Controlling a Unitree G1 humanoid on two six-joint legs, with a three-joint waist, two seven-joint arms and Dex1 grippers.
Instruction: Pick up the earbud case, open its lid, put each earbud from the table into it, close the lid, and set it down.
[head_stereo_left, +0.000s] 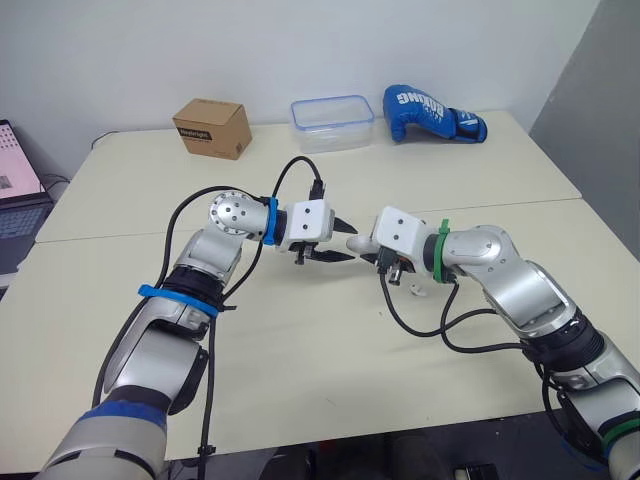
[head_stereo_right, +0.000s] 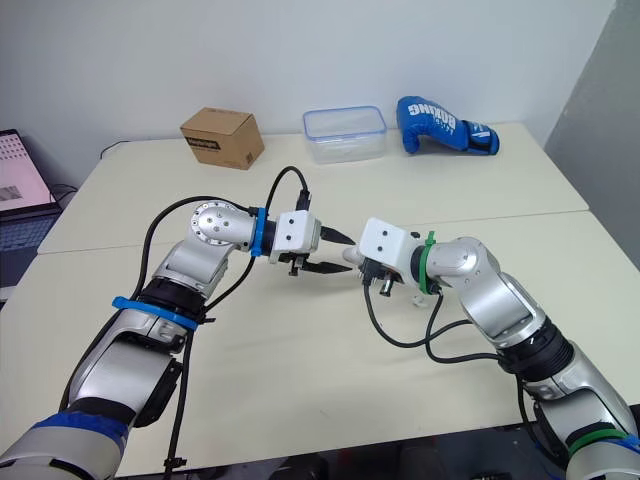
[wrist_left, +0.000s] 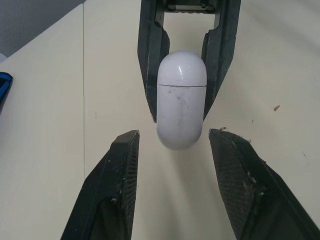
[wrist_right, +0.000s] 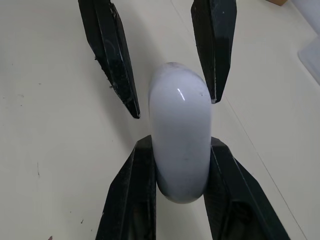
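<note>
The white earbud case (wrist_left: 181, 105) is off the table, lid closed, with my right gripper (wrist_right: 181, 144) shut on it. The case's free rounded end (wrist_right: 180, 95) points toward my left gripper (wrist_left: 175, 135). That gripper is open, one black finger (wrist_left: 117, 180) on each side of the case's tip and apart from it. In the head views the two grippers meet nose to nose over the table's middle, the case (head_stereo_left: 355, 243) between them. A small white piece (head_stereo_left: 416, 291), possibly an earbud, lies on the table (head_stereo_left: 300, 340) below my right wrist.
Along the far edge stand a cardboard box (head_stereo_left: 211, 127), a clear plastic container with a blue rim (head_stereo_left: 332, 123) and a blue boxing glove (head_stereo_left: 432, 113). A laptop (head_stereo_left: 15, 195) sits off the table's left side.
</note>
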